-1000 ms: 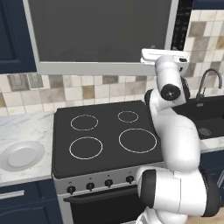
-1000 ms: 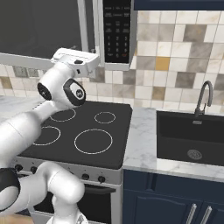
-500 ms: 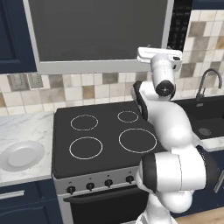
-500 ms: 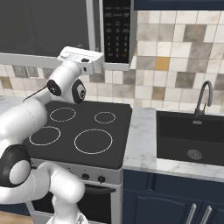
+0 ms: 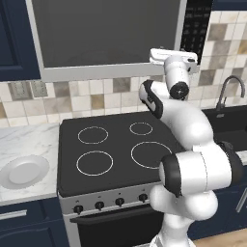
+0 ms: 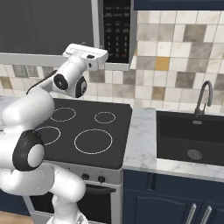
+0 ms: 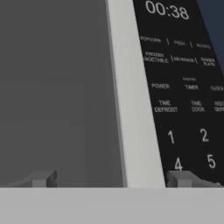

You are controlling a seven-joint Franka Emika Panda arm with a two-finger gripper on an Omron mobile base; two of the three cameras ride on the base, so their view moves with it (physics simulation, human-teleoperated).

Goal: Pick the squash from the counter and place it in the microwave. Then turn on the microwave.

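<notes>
Black keypad (image 7: 183,100) is facing my spread gripper (image 7: 111,179); the microwave (image 5: 108,38) door is looking shut, so I'm judging only switching on remains.

Microwave (image 5: 111,38): top cut off by the frame edges in both base views, left side only in the right one.
Keypad (image 7: 183,96): right column of labels cut off; small print blurred.
Plate (image 5: 23,172): left rim cut off.
Sink (image 6: 190,138): right end cut off.
</notes>
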